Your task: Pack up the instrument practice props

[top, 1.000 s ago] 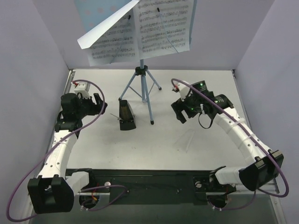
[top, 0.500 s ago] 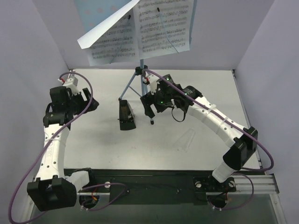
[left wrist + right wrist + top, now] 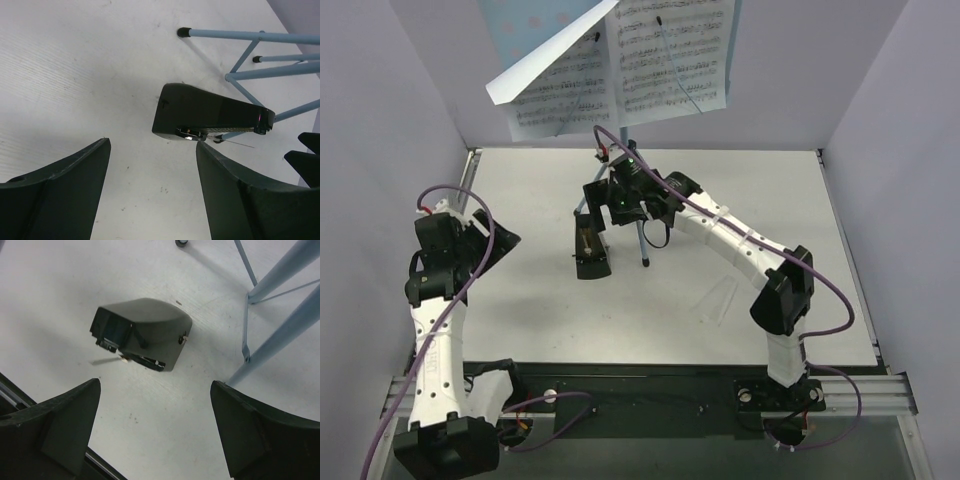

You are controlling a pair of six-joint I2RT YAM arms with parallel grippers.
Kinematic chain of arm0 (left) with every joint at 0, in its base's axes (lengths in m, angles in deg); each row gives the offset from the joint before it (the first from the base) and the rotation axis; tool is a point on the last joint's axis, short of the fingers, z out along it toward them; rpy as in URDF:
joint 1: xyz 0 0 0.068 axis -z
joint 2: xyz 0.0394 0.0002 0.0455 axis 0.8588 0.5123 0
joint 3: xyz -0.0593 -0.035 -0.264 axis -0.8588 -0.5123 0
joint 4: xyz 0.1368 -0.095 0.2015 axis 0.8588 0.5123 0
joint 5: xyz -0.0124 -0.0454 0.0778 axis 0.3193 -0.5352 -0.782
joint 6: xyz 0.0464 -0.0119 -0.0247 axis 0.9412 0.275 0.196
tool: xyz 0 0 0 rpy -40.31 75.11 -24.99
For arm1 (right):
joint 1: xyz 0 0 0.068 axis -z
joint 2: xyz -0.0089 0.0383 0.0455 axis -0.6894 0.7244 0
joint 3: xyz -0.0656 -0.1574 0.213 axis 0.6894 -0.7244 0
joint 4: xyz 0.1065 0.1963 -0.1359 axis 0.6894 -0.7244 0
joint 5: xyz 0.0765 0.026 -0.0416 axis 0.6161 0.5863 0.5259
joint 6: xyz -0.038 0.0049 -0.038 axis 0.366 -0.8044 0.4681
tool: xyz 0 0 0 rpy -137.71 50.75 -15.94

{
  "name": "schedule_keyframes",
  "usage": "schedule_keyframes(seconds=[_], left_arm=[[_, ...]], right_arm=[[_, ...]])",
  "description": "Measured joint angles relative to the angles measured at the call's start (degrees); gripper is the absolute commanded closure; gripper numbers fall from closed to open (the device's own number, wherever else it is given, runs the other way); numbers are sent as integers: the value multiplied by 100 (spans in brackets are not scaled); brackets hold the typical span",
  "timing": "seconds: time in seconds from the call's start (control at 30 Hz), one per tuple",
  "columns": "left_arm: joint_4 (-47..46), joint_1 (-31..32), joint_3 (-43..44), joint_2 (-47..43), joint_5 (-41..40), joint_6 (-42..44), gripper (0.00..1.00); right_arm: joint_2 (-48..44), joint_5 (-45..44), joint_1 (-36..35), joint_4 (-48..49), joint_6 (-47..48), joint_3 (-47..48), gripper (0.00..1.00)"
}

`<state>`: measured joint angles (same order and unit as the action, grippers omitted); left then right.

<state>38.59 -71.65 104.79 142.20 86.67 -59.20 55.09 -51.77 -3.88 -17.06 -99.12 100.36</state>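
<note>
Poised to pick up the metronome, set on the worktop just beside the music stand. Hovering above it with the right gripper, fingers wide apart. Waiting well left of the stand with the left gripper, fingers wide too. Next, probably: lower, straddle the dark body, close clear of the stand's leg.

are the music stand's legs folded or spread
Spread: the legs of the music stand splay apart on the table, and it stands upright with sheet music open on top.
</note>
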Motion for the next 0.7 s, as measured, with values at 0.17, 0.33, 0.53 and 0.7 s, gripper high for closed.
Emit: schedule_keyframes(seconds=[0.17,0.33,0.53,0.7], left_arm=[[-9,-208,0,-9,28,-175,21],[-7,-369,0,26,186,-275,21],[-4,-452,0,116,271,-313,21],[-4,-428,0,118,330,-345,21]], right_arm=[[535,-162,-35,11,-420,627,16],[968,-356,-151,11,-671,1027,23],[1252,-544,-293,2,-896,1250,25],[1526,-723,-409,4,-979,1458,32]])
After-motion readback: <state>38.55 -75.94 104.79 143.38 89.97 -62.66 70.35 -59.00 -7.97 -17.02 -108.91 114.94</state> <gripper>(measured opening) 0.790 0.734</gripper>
